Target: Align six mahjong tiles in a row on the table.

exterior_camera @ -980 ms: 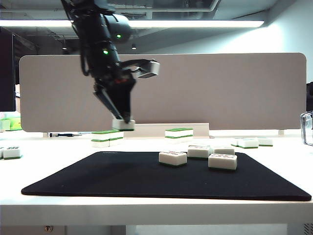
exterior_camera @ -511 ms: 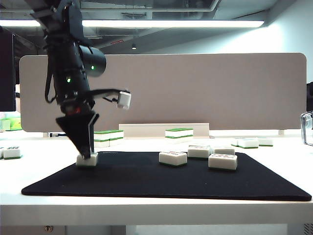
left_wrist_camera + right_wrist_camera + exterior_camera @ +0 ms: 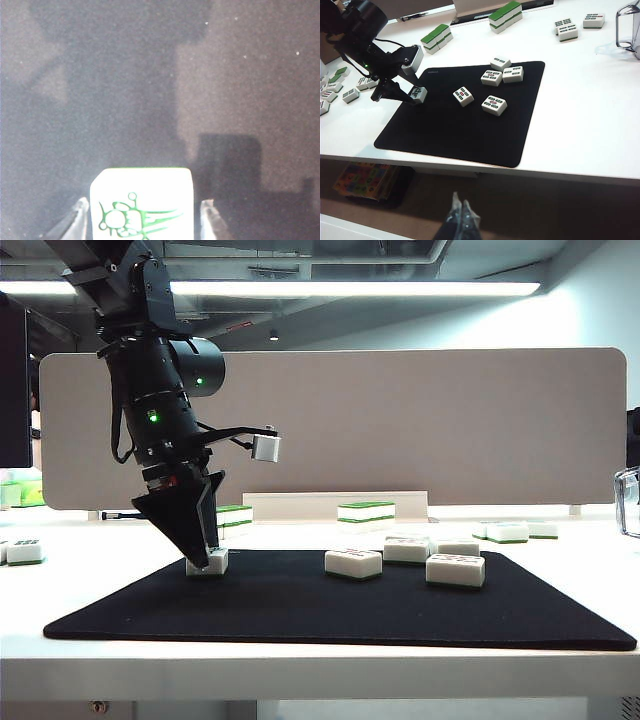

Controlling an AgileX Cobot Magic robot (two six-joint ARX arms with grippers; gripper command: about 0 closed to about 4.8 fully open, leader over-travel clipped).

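Six mahjong tiles lie face up on the black mat [image 3: 470, 125] that covers the middle of the bench [image 3: 580, 125]. Five of them form a loose cluster [image 3: 495, 82] toward the mat's far right part: three close together near its far edge and two [image 3: 463, 96] a little apart, nearer the mat's middle. The sixth tile [image 3: 418, 94] sits alone near the mat's far left corner, its face showing a green figure.

The left claw [image 3: 207, 562] points down at this lone tile; its fingertips [image 3: 79, 220] stand on either side of the tile, each with a narrow gap to it, so the claw is parted and not pinching it.

The right claw [image 3: 460, 212] is held higher than the bench top with its fingers pressed together, holding nothing.

Off the mat, two stacked rows of green-backed tiles [image 3: 506, 15] rest near the far edge of the bench, three more tiles [image 3: 567, 29] lie toward the far right corner, and several tiles [image 3: 350, 90] are scattered along the left edge. A clear container [image 3: 627, 25] stands at the right edge; its contents cannot be made out.
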